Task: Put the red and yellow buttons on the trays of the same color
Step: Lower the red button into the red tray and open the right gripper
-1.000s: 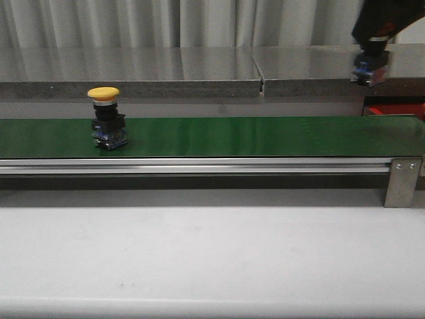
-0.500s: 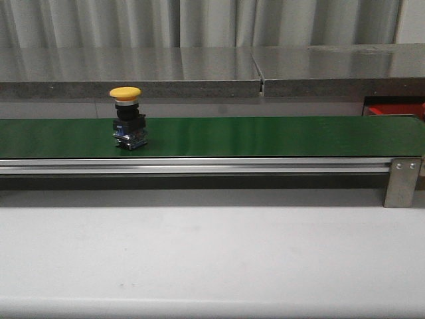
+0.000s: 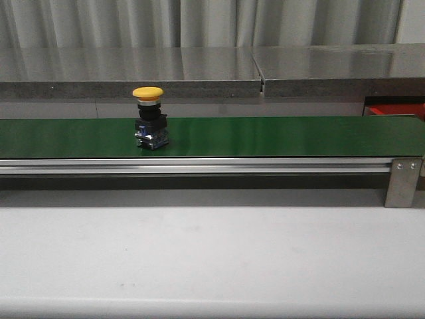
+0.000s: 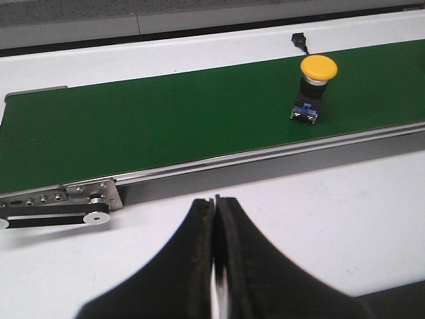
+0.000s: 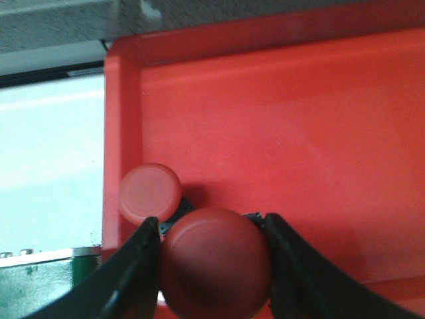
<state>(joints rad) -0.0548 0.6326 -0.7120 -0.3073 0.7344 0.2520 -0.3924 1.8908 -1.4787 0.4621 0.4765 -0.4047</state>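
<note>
yellow button (image 3: 149,119) has ridden rightward on green belt (image 3: 279,136), r gripper (image 5: 212,266) pinching red button (image 5: 214,262) over red tray (image 5: 299,133), l gripper (image 4: 214,266) pressed together, empty.

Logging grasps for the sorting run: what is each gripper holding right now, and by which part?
The right gripper holds a red button by the sides of its cap, over the red tray. The left gripper is shut on nothing.
</note>
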